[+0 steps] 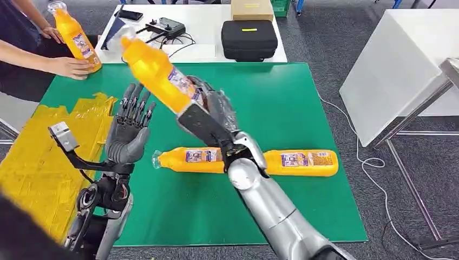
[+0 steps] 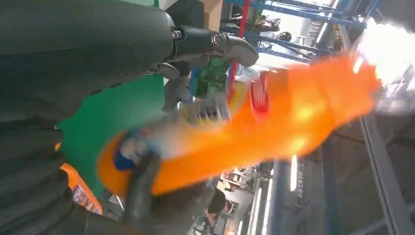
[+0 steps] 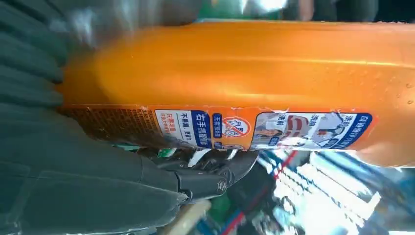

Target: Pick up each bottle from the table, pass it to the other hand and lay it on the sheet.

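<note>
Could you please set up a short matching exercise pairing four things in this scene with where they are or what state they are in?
Things:
1. Raised bottle
2. Lying bottle
3. Left hand
4. Yellow sheet

States:
A. On the table's left part
B. Flat on the green table
C. Open, fingers spread
D. Held by the right hand

Pairs: 1-D, 2-B, 3-C, 4-A
</note>
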{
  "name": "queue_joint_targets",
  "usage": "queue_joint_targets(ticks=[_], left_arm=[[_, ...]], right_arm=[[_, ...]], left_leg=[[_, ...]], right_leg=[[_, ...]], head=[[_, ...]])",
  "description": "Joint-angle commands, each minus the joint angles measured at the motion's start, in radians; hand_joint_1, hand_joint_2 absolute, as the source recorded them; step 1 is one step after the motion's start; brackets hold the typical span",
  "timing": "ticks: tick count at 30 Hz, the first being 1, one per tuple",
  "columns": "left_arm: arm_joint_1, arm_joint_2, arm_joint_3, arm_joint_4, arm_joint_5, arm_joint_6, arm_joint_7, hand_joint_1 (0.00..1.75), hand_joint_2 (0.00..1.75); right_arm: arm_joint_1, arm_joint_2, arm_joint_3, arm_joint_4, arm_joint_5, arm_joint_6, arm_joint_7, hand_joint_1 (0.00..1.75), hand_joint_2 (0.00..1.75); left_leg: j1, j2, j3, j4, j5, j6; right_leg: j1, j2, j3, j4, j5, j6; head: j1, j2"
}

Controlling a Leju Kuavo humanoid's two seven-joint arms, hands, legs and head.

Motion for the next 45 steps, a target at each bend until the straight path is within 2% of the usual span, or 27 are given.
queue_joint_targets(ticks=[1, 3, 4, 5, 8, 11, 13, 14, 21, 22, 29, 30, 39, 40, 42, 43, 44, 45], left_arm=[[0.008, 0.007, -0.004, -0.032, 0.011, 0.031, 0.014, 0.00, 1.75], [0.009, 0.006, -0.002, -0.035, 0.011, 0.032, 0.015, 0.00, 1.75], [0.016, 0.006, 0.005, -0.047, 0.010, 0.039, 0.018, 0.00, 1.75], [0.024, 0.007, 0.009, -0.060, 0.010, 0.045, 0.021, 0.00, 1.75], [0.042, 0.012, 0.016, -0.090, 0.008, 0.053, 0.029, 0.00, 1.75], [0.042, 0.012, 0.016, -0.090, 0.007, 0.053, 0.029, 0.00, 1.75], [0.047, 0.013, 0.028, -0.095, 0.010, 0.063, 0.031, 0.00, 1.75], [0.050, 0.014, 0.035, -0.096, 0.013, 0.066, 0.033, 0.00, 1.75], [0.055, 0.032, 0.077, -0.061, 0.041, 0.044, 0.016, 0.00, 1.75], [0.056, 0.031, 0.079, -0.059, 0.043, 0.043, 0.010, 1.59, 1.75], [0.056, 0.030, 0.078, -0.060, 0.043, 0.044, 0.010, 1.59, 1.75], [0.056, 0.030, 0.078, -0.060, 0.043, 0.044, 0.010, 1.75, 1.75], [0.058, 0.033, 0.079, -0.052, 0.035, 0.073, -0.036, 1.75, 1.75], [0.051, 0.034, 0.081, -0.038, 0.035, 0.071, -0.042, 1.75, 1.75], [0.043, 0.038, 0.087, -0.022, 0.036, 0.070, -0.050, 1.75, 1.75], [0.038, 0.042, 0.095, -0.011, 0.032, 0.076, -0.062, 1.75, 1.75], [0.032, 0.047, 0.104, -0.003, 0.013, 0.095, -0.081, 1.75, 1.75], [0.027, 0.051, 0.117, 0.004, -0.021, 0.133, -0.105, 1.75, 1.75]], right_arm=[[-0.100, 0.036, 0.458, 0.156, -0.151, -0.043, 0.083, 1.75, 1.75], [-0.107, 0.036, 0.472, 0.165, -0.152, -0.032, 0.080, 1.75, 1.75], [-0.108, 0.036, 0.517, 0.167, -0.167, -0.022, 0.076, 1.75, 1.75], [-0.103, 0.036, 0.550, 0.160, -0.175, -0.020, 0.081, 1.75, 1.75], [-0.082, 0.036, 0.620, 0.142, -0.183, -0.038, 0.104, 1.75, 1.75], [-0.086, 0.036, 0.621, 0.145, -0.186, -0.038, 0.103, 1.75, 1.75], [-0.082, 0.036, 0.667, 0.142, -0.200, -0.018, 0.094, 1.75, 1.75], [-0.073, 0.036, 0.686, 0.136, -0.202, -0.015, 0.095, 1.75, 1.75], [-0.017, 0.036, 0.750, 0.158, -0.199, 0.004, 0.089, 1.75, 1.75], [-0.018, 0.036, 0.745, 0.171, -0.203, 0.003, 0.084, 1.75, 1.75], [-0.024, 0.036, 0.741, 0.182, -0.206, 0.006, 0.077, 1.75, 1.75], [-0.024, 0.036, 0.741, 0.182, -0.206, 0.006, 0.077, 1.75, 1.75], [-0.030, 0.036, 0.690, 0.250, -0.213, -0.005, 0.036, 1.75, 1.75], [-0.026, 0.036, 0.681, 0.258, -0.204, -0.014, 0.032, 1.75, 1.75], [-0.025, 0.036, 0.669, 0.271, -0.187, -0.030, 0.033, 1.75, 1.75], [-0.026, 0.036, 0.656, 0.277, -0.175, -0.044, 0.029, 0.28, 1.75], [-0.028, 0.036, 0.625, 0.282, -0.178, -0.036, 0.019, 0.00, 0.00], [-0.033, 0.036, 0.591, 0.286, -0.168, -0.044, 0.012, 0.00, 0.00]], left_leg=[[0.000, 0.004, 0.004, -0.001, -0.002, 0.000], [0.000, 0.003, 0.005, -0.001, -0.002, 0.000], [0.000, 0.001, 0.002, -0.001, -0.001, 0.000], [0.000, 0.000, 0.005, -0.001, -0.002, 0.000], [0.000, 0.001, 0.004, -0.001, -0.002, 0.000], [0.000, -0.001, 0.003, -0.002, -0.001, 0.000], [0.000, -0.003, 0.008, -0.002, -0.002, 0.000], [0.000, -0.002, 0.003, -0.001, -0.001, 0.000], [0.000, -0.003, 0.008, -0.004, -0.002, 0.000], [0.000, -0.003, 0.004, -0.002, -0.001, 0.000], [0.000, -0.005, 0.005, -0.003, -0.001, 0.000], [0.000, -0.004, 0.005, -0.002, -0.001, 0.000], [0.000, -0.003, 0.002, -0.002, 0.000, 0.000], [0.000, -0.005, 0.005, -0.003, -0.001, 0.000], [0.000, -0.003, 0.001, -0.002, 0.000, 0.000], [0.000, -0.006, 0.004, -0.003, 0.000, 0.000], [0.000, -0.005, 0.003, -0.002, 0.000, 0.000], [0.000, -0.007, 0.005, -0.003, 0.000, 0.000]], right_leg=[[0.000, 0.003, 0.002, 0.000, -0.001, 0.000], [0.000, 0.002, 0.003, -0.001, -0.002, 0.000], [0.000, 0.000, 0.001, -0.001, -0.001, 0.000], [0.000, -0.002, 0.005, -0.001, -0.002, 0.000], [0.000, 0.000, 0.004, -0.001, -0.002, 0.000], [0.000, -0.002, 0.003, -0.002, -0.002, 0.000], [0.001, -0.006, 0.009, -0.002, -0.004, 0.000], [0.001, -0.003, 0.003, -0.002, -0.002, 0.000], [0.001, -0.005, 0.008, -0.003, -0.004, 0.000], [0.001, -0.005, 0.004, -0.003, -0.002, 0.000], [0.001, -0.006, 0.006, -0.003, -0.003, 0.000], [0.001, -0.006, 0.005, -0.003, -0.003, 0.000], [0.001, -0.004, 0.001, -0.002, -0.001, 0.000], [0.001, -0.006, 0.005, -0.003, -0.003, 0.000], [0.001, -0.004, 0.001, -0.002, -0.001, 0.000], [0.001, -0.007, 0.004, -0.003, -0.002, 0.000], [0.001, -0.006, 0.003, -0.003, -0.002, 0.000], [0.001, -0.008, 0.006, -0.003, -0.003, 0.000]], head=[[0.000, 0.000], [-0.001, 0.000], [0.000, 0.000], [0.000, 0.000], [0.000, 0.000], [0.000, 0.000], [0.000, 0.000], [0.000, 0.000], [0.000, 0.000], [0.000, 0.000], [0.000, 0.000], [0.000, 0.000], [0.000, 0.000], [0.000, 0.000], [0.000, 0.000], [0.000, 0.000], [0.000, 0.000], [0.000, 0.000]])
